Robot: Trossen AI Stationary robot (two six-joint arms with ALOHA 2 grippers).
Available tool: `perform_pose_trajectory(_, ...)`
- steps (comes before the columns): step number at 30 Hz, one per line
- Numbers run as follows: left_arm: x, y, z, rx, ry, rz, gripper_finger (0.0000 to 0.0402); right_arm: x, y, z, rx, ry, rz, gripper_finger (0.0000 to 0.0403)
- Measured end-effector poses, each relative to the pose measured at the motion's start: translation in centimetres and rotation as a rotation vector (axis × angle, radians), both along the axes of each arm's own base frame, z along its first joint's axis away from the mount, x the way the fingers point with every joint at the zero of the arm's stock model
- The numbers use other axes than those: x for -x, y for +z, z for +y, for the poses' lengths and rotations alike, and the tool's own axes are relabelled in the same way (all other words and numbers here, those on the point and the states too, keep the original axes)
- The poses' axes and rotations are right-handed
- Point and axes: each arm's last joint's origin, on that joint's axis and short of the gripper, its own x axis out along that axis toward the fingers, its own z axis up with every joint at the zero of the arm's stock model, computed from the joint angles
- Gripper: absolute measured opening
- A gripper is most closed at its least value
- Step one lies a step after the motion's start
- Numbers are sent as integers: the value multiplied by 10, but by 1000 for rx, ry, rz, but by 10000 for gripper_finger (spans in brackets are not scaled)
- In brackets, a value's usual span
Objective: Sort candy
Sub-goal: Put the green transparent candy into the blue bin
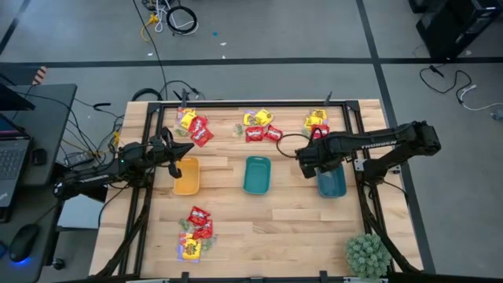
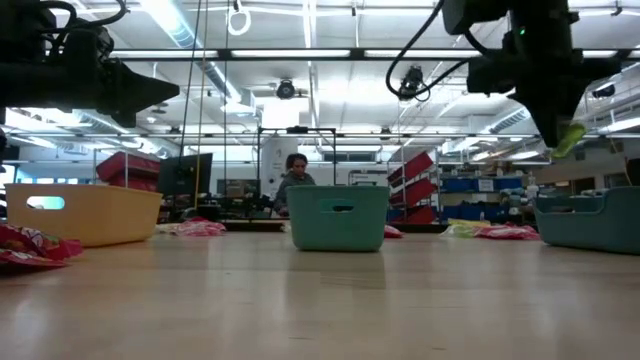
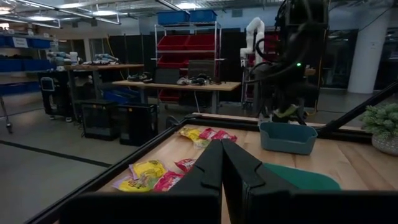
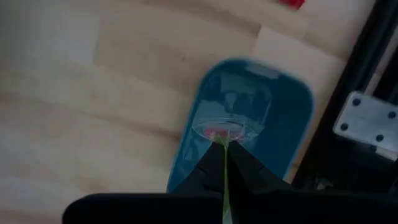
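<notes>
Candy here means small flat wrapped packets, and one dull green packet (image 4: 224, 177) is pinched edge-on between the closed fingers of the right gripper (image 4: 224, 148), right at their tips. In the right wrist view it hangs directly over the dark blue oblong plastic tray (image 4: 280, 118); in the low view the same green sliver (image 2: 566, 139) shows at the upper right, above that tray's rim (image 2: 590, 222).

From above, red and yellow packets lie in four heaps on the pale wooden table (image 1: 299, 216): upper left (image 1: 194, 126), upper centre (image 1: 259, 126), upper right (image 1: 315, 122) and lower left (image 1: 196, 233).

A teal tray (image 1: 257, 174) sits mid-frame, a yellow-orange tray (image 1: 187, 176) left of it.

The left gripper (image 1: 179, 151) hovers at the yellow-orange tray's upper edge, fingers together and holding nothing.
</notes>
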Motion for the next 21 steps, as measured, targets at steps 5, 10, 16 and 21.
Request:
perform_pose_trajectory(5, 0, 0, 0, 16, -3, -5, 4, 7, -23, -6, -3, -29, 44, 0)
perform_pose_trajectory(10, 0, 0, 0, 17, -3, -5, 4, 10, -50, -15, -10, -39, 18, 0)
perform_pose_trajectory(16, 0, 0, 0, 17, -3, -6, 4, 17, -75, -22, -14, -87, -5, 2)
perform_pose_trajectory(21, 0, 0, 0, 23, -4, -7, 4, 20, -90, -23, 5, -154, -48, 6)
